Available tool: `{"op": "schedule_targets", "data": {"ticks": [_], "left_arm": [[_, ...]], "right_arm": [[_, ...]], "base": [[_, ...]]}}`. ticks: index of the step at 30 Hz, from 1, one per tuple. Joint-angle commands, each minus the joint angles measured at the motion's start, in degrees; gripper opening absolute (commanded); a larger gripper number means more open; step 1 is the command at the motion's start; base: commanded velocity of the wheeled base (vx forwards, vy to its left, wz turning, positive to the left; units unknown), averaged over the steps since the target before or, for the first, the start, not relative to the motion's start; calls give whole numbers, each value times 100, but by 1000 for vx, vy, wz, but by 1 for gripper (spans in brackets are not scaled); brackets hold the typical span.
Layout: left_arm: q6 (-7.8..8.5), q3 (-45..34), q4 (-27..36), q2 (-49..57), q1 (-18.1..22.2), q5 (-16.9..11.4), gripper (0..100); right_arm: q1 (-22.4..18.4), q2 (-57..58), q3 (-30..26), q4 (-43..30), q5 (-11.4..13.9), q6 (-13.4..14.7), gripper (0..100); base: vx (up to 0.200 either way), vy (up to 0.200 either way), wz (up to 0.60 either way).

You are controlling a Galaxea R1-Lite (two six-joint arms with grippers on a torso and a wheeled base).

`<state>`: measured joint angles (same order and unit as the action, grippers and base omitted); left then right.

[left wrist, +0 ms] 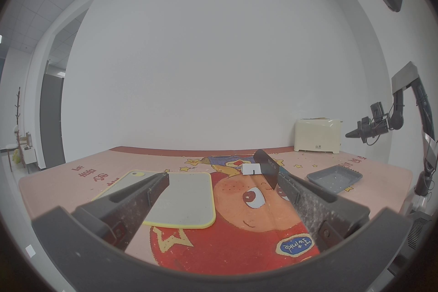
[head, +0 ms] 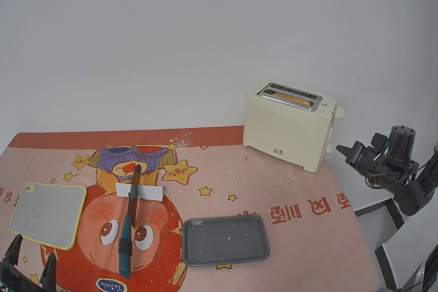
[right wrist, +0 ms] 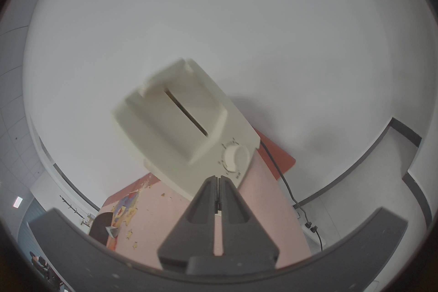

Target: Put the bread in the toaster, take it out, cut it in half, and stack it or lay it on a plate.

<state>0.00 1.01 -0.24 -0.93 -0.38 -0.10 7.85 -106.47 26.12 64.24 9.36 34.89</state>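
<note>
1. A cream, boxy two-slot toaster [head: 292, 124] is stood upright at the far right.
2. A golden slice of bread [head: 294, 99] is sunk in one slot.
3. A dark grey rectangular plate [head: 225, 240] is laid flat nearer, dusted with crumbs.
4. A teal-handled, dark-bladed knife [head: 128, 224] is laid left of the plate, with its blade pointing away.
5. A grey, yellow-rimmed cutting board [head: 48, 214] is laid flat further left.
</note>
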Motion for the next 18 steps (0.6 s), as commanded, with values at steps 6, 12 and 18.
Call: {"op": "schedule_targets", "data": {"ticks": [6, 12, 18], "left_arm": [[0, -101, -2, 22, 3, 1, 100], [0, -101, -2, 31, 3, 1, 100], [0, -101, -2, 22, 3, 1, 100]], "right_arm": [[-223, 821, 367, -219, -40, -975, 0], [-486, 452, 1334, -1037, -31, -1142, 0], [-530, 250, 2019, -1643, 22, -1133, 0]], "base": [[0, 0, 0], [0, 0, 0], [0, 0, 0]]}}
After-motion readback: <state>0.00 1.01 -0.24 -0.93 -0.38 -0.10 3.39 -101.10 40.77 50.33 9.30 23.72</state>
